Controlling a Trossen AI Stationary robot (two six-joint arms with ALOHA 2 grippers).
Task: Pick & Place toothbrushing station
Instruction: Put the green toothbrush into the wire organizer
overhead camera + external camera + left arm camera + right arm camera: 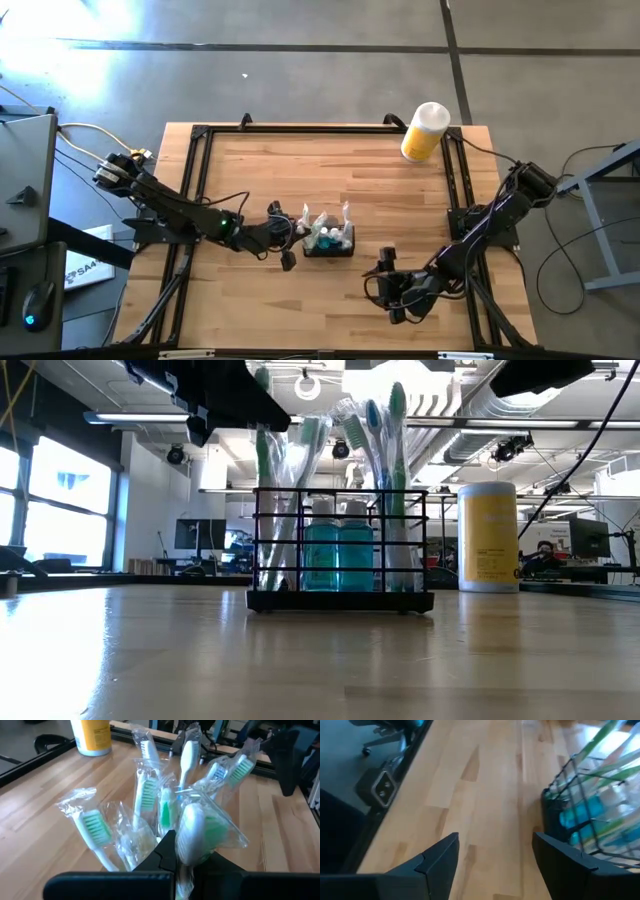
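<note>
The caddy [329, 243] stands at centre frame on the bench [380, 190], long axis left-right. The left claw [284, 240], just left of it and nearer, is shut; the right claw [392, 285], lower right, is released.

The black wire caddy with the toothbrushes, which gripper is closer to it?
Left. The left gripper sits right beside the caddy, at its toothbrushes. The right gripper waits apart, open.

A yellow canister with a white cap [425, 131] stands upright at the far right corner of the wooden bench [300, 170], just beside the black frame rail [455, 170]. Left of the bench, a computer mouse [37, 304] rests on a dark side desk.
</note>
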